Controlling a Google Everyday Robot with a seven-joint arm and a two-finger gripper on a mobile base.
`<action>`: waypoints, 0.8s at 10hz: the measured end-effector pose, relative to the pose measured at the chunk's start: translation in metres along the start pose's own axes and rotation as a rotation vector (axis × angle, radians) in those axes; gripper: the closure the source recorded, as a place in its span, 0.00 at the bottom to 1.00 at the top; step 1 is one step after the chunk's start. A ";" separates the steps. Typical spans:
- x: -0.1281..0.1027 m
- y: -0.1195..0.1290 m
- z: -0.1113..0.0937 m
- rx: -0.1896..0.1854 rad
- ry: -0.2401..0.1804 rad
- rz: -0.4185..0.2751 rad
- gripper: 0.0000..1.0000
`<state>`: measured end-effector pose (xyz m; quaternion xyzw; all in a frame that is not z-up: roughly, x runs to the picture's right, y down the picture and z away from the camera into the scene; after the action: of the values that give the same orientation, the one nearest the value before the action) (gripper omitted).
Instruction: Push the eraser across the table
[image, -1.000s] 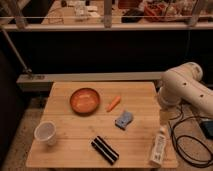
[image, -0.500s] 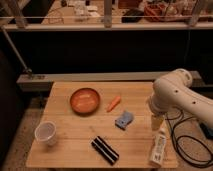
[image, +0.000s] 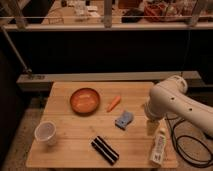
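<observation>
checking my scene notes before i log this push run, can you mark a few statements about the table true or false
1. The eraser lies near the front edge of the table, between the cup and the bottle. True.
2. The carrot is inside the bowl. False: it lies on the table, right of the bowl.
3. The tool touches the eraser. False: it hangs under the white arm at the table's right side, by the bottle, apart from the eraser.
4. The blue-grey block lies nearer the carrot than the cup. True.
</observation>
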<state>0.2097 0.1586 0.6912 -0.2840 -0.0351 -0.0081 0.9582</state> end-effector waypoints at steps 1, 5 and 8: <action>-0.007 0.004 0.004 0.001 -0.009 -0.008 0.20; -0.023 0.015 0.015 0.004 -0.049 -0.039 0.20; -0.036 0.023 0.022 0.003 -0.072 -0.049 0.20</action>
<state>0.1733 0.1894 0.6949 -0.2816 -0.0765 -0.0213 0.9562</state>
